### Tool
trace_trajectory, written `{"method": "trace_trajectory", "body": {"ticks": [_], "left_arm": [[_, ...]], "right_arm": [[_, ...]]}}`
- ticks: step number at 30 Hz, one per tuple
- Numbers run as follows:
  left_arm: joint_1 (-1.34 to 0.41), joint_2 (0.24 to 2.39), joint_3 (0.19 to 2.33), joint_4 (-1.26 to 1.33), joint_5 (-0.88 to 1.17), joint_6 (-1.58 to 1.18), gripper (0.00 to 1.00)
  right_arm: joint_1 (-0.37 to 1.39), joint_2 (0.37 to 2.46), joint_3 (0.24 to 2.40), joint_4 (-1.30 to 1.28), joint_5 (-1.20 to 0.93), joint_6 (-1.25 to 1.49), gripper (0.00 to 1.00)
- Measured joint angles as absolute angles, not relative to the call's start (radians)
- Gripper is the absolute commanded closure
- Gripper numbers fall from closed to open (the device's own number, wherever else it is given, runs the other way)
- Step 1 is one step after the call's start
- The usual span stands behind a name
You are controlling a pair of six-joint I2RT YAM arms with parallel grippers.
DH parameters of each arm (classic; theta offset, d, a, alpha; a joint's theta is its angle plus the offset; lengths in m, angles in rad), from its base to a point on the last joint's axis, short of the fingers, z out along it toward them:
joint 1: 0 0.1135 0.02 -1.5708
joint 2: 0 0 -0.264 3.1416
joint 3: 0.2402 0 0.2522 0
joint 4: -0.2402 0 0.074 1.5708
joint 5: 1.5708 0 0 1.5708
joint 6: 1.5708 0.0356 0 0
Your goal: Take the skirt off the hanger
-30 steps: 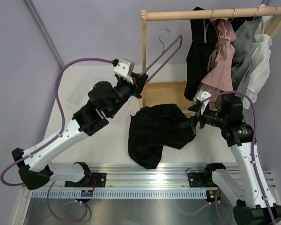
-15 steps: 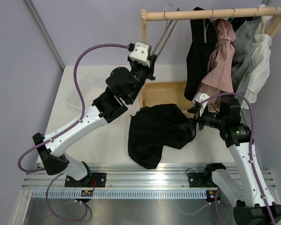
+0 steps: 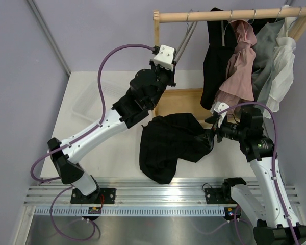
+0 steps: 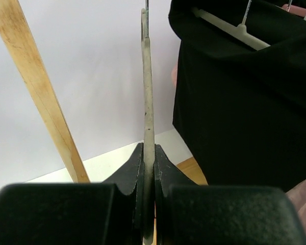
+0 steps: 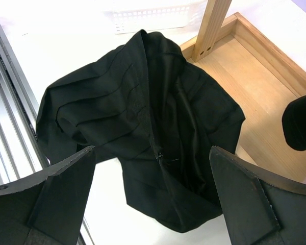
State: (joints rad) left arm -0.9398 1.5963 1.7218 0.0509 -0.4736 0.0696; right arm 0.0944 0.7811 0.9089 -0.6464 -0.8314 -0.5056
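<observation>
The black skirt (image 3: 168,143) lies crumpled on the white table, off the hanger; in the right wrist view it (image 5: 143,122) spreads below the fingers. The bare grey hanger (image 3: 185,40) is held up at the wooden rod, its hook at the rod. My left gripper (image 3: 169,69) is shut on the hanger's lower end; in the left wrist view the hanger (image 4: 148,92) runs edge-on out of the shut left gripper (image 4: 149,155). My right gripper (image 3: 212,133) is open and empty at the skirt's right edge; the right wrist view shows it (image 5: 152,149) well above the cloth.
The wooden rod (image 3: 234,14) carries a black V-neck garment (image 3: 217,66) and pink (image 3: 239,61), grey (image 3: 268,56) and white (image 3: 284,66) clothes. The rack post (image 3: 156,51) rises from a wooden base tray (image 3: 181,99). A clear bin (image 3: 89,99) sits at left.
My left arm has swung the empty hanger up and to the right, from beside the post to the rod. The right arm and the skirt have barely moved.
</observation>
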Motion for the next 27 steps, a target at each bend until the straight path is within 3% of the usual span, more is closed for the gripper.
{"method": "trace_trajectory", "body": {"ticks": [3,4,6,7,9,10,15,27], "left_arm": [[-0.939,1.59,1.703,0.056,-0.466,0.059,0.65],[-0.937,1.584,1.688,0.059,-0.461,0.055,0.48],[-0.934,1.569,1.652,0.062,-0.452,0.048,0.34],[-0.932,1.559,1.632,0.062,-0.445,0.041,0.22],[-0.93,1.54,1.601,0.062,-0.432,0.031,0.13],[-0.929,1.53,1.59,0.061,-0.422,0.027,0.02],[-0.929,1.46,1.542,0.062,-0.349,0.004,0.01],[-0.915,1.068,1.127,-0.09,-0.265,-0.118,0.01]], "right_arm": [[0.093,0.781,0.909,-0.646,-0.832,-0.508,0.0],[0.092,0.781,0.909,-0.646,-0.832,-0.509,0.0],[0.093,0.781,0.908,-0.646,-0.832,-0.51,0.0],[0.092,0.781,0.908,-0.646,-0.832,-0.511,0.01],[0.092,0.781,0.908,-0.646,-0.832,-0.512,0.01],[0.092,0.781,0.908,-0.646,-0.832,-0.513,0.01],[0.091,0.782,0.908,-0.648,-0.833,-0.527,0.01],[0.091,0.78,0.908,-0.693,-0.886,-0.626,0.0]]}}
